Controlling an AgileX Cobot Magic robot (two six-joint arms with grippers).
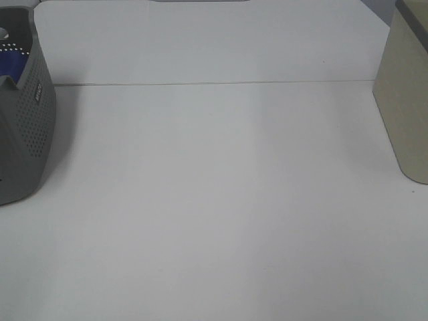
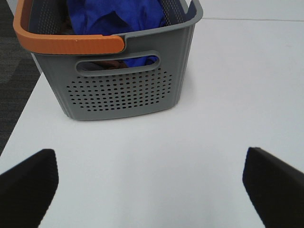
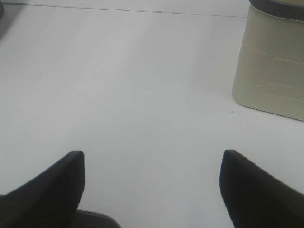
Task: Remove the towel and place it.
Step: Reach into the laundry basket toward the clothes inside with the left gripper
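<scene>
The royal-blue towel [image 2: 118,16] lies bunched inside the grey perforated basket [image 2: 123,90], which has an orange rim [image 2: 71,42]. In the exterior high view the basket [image 1: 30,127] stands at the far left edge, with a patch of the towel [image 1: 10,67] showing inside. My left gripper [image 2: 149,185] is open and empty, over the white table [image 2: 190,142] a short way in front of the basket. My right gripper [image 3: 152,185] is open and empty over bare table. Neither gripper shows in the exterior high view.
A beige bin [image 1: 404,100] stands at the right edge of the table; it also shows in the right wrist view [image 3: 273,61]. A seam [image 1: 214,83] runs across the white table. Dark floor [image 2: 12,85] lies beyond the table's edge beside the basket.
</scene>
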